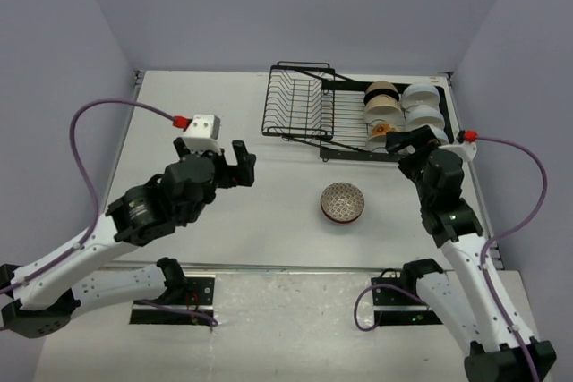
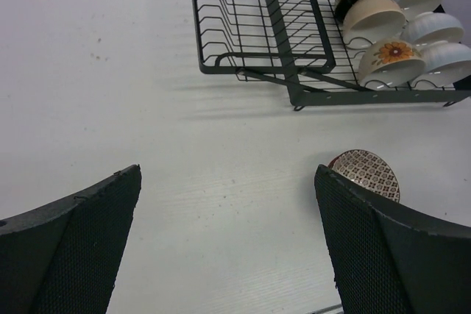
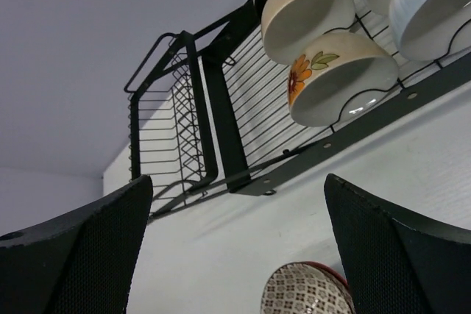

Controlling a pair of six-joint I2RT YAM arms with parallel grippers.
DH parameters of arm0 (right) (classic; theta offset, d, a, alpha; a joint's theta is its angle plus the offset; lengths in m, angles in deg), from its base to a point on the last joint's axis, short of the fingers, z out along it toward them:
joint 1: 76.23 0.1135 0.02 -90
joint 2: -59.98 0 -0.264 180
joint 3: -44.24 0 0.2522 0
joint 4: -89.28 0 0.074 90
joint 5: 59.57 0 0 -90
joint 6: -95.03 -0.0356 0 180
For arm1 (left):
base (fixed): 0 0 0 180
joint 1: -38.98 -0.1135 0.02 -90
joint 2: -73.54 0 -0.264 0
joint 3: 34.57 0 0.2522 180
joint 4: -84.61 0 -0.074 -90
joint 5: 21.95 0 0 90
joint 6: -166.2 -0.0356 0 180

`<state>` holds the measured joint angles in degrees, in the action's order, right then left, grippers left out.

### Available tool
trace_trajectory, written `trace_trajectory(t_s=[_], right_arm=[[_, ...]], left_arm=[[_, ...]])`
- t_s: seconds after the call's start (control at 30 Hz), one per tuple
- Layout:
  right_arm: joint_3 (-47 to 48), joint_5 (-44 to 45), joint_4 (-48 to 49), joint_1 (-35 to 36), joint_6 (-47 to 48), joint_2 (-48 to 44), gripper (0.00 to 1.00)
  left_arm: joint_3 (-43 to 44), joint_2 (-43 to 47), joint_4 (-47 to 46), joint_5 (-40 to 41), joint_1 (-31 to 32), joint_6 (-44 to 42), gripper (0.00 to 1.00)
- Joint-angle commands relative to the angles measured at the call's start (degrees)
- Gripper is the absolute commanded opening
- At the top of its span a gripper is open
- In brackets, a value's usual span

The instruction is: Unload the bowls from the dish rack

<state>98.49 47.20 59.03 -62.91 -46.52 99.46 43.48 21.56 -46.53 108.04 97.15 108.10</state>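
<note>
Red-brown bowl [image 1: 343, 202] out on table [image 1: 224, 248], maybe six bowls [image 1: 385, 110] left in rack [image 1: 303, 112]; left gripper [image 1: 244, 164] and right gripper [image 1: 402, 140] wide open, empty.

No writing, label, brand, number or sign could be read anywhere, neither on the bowls [image 1: 343, 202], the dish rack [image 1: 300, 106], nor the table [image 1: 269, 187].

The black wire dish rack [image 1: 300, 105] holds perhaps six bowls [image 1: 385, 109] stacked at its right end. One red-brown patterned bowl [image 1: 343, 202] lies in front of it, apart.
</note>
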Motion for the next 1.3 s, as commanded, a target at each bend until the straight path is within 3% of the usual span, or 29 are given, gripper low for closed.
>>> trace_trajectory(t_s=[0.0, 0.1, 0.27, 0.43, 0.83, 1.27], right_arm=[[-4.88, -13.2, 15.73, -6.63, -9.69, 5.41, 0.99], [-11.47, -16.07, 28.74, -9.89, -14.17, 7.88, 0.99], [-13.24, -18.61, 35.64, -11.91, -18.13, 17.98, 0.99], [-13.68, -23.1, 47.33, -12.97, -19.9, 28.26, 0.98], [-10.26, -19.41, 53.23, -12.97, -20.43, 39.0, 0.8], [-6.65, -17.04, 56.55, -13.06, -21.14, 46.29, 0.71]], left_arm=[[0.49, 5.3, 8.48, 2.11, -0.25, -0.08, 1.0], [-2.15, 8.9, 9.29, 0.71, -0.16, -2.37, 1.0], [-12.76, 14.45, 1.31, 1.41, -0.16, -5.96, 1.0], [-12.35, 14.37, -1.16, -2.45, -4.55, -9.05, 1.0], [-16.48, 13.23, -7.4, -24.06, -19.58, -13.18, 1.0], [-17.09, 12.7, -8.02, -25.92, -20.2, -13.88, 1.0]])
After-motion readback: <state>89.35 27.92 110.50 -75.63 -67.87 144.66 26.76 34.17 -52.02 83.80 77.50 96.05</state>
